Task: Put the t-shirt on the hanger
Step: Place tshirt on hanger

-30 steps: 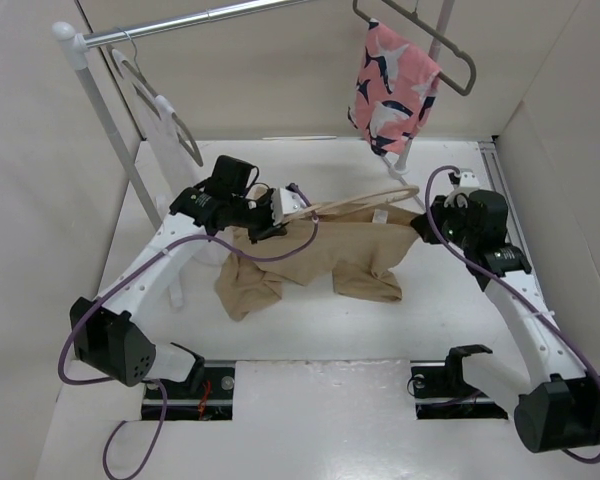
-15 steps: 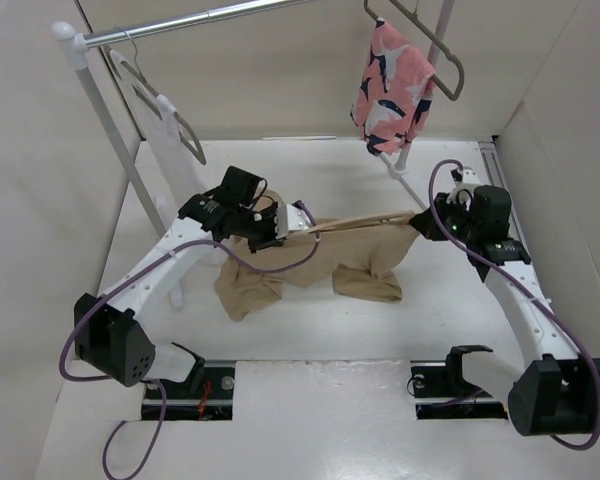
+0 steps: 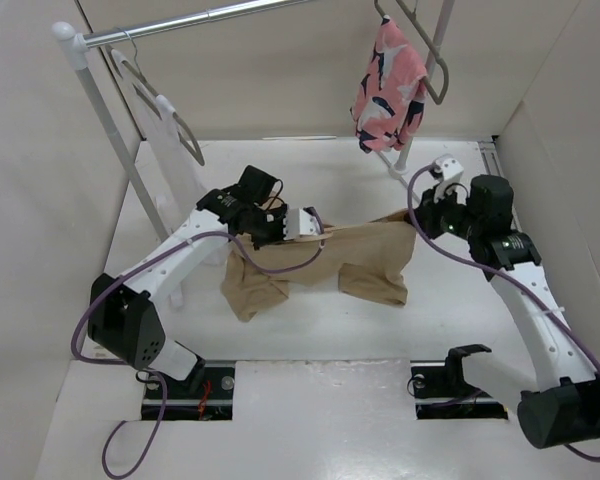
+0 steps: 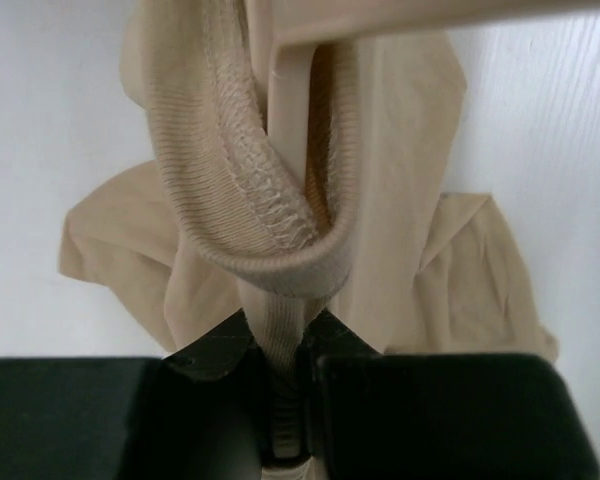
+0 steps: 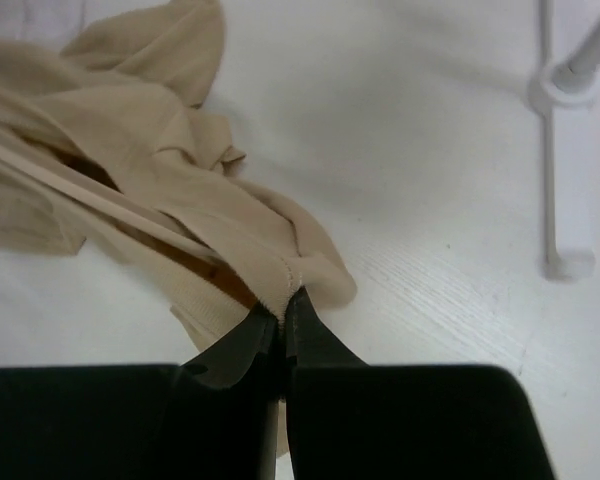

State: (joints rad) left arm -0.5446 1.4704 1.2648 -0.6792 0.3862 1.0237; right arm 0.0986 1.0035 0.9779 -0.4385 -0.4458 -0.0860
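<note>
Tan t-shirt [image 3: 370, 252] between left pincer [image 4: 300, 350], tight on its collar, and right pincer [image 5: 282, 310], tight on its edge.

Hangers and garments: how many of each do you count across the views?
Garments: 3 (t-shirt, pink patterned garment, white garment)
Hangers: 3 (beige hanger, left grey hanger, right grey hanger)
Total: 6
</note>
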